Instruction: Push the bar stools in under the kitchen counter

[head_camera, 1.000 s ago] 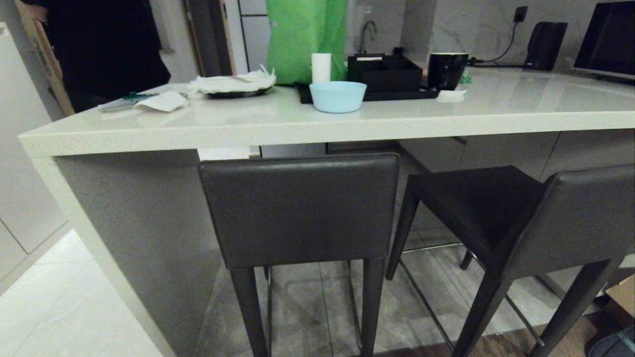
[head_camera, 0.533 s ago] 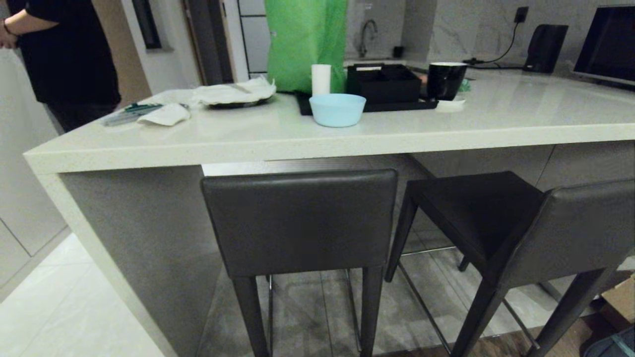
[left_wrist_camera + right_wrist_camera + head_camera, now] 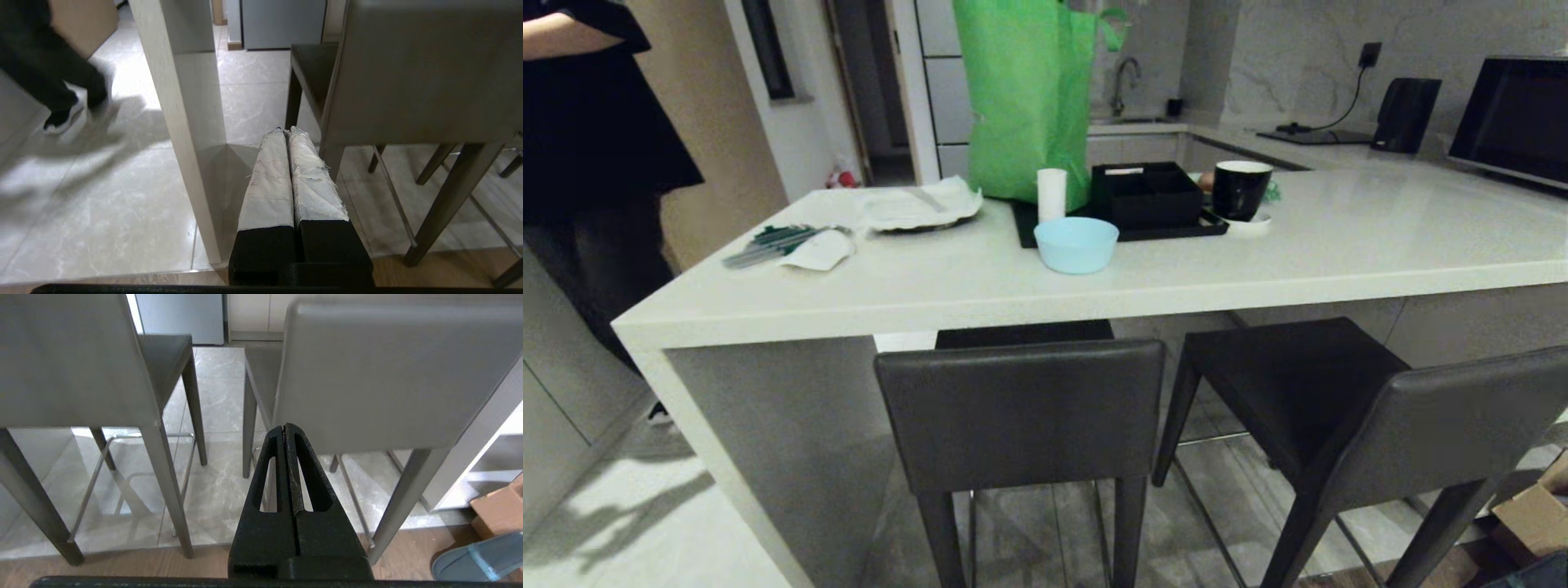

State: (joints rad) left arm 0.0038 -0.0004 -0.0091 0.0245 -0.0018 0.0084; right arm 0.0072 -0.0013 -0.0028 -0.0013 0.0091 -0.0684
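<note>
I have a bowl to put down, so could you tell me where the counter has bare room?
The kitchen counter is bare right of the black mug. It is crowded between the papers and the black tray.

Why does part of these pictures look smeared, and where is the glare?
Left wrist view: the person's legs are motion-blurred and cast a soft shadow on the floor. Head view: the counter top carries pale reflections and its straight edges bow a little. Right wrist view: the stools close by look soft.
</note>
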